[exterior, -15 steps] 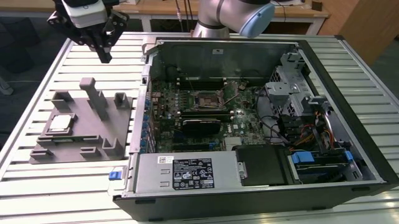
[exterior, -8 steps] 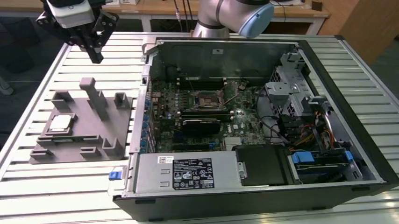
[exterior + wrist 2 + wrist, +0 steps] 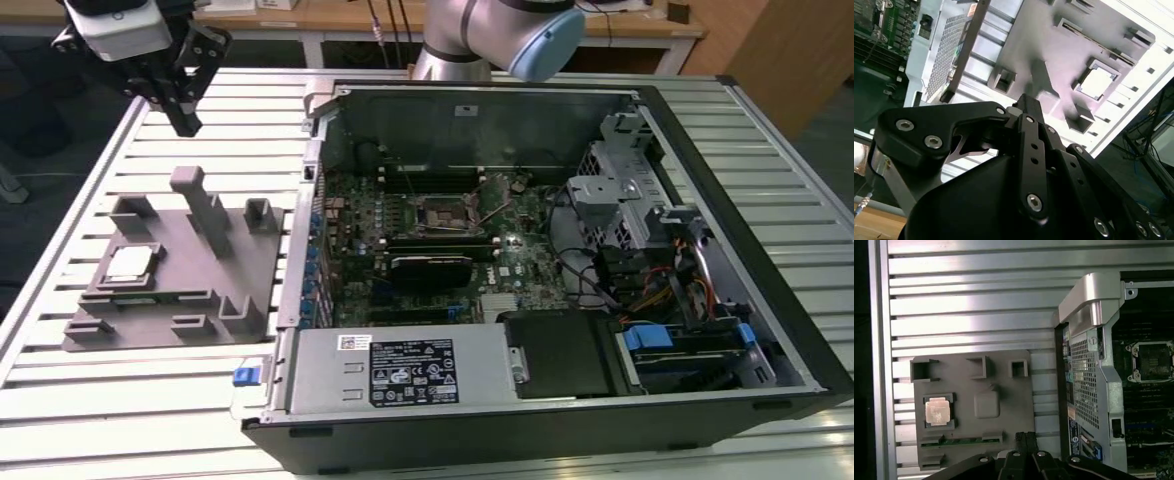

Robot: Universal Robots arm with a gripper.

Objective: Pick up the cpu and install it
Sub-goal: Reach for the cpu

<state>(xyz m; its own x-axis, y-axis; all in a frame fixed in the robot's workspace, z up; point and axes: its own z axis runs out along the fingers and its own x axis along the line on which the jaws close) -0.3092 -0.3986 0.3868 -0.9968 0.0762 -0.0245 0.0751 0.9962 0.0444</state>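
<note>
Lying flat, silvery face up, the cpu [image 3: 130, 263] sits square in a grey fixture [image 3: 200, 295] recess, upright posts [image 3: 203, 200] beside it. The gripper [image 3: 184, 125] hangs well apart, pinched together and empty.

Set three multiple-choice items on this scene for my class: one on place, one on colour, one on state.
1. The cpu lies: A in the motherboard socket; B in the grey fixture; C on the bare slats.
2. Its top is: A black; B blue; C silvery.
3. The tool is: A holding the cpu; B empty, outside the case; C deep inside the case.
Key: B, the chip sits in a fixture recess; C, pale metal shows; B, nothing is in the tool, which hangs near the fixture.
</note>
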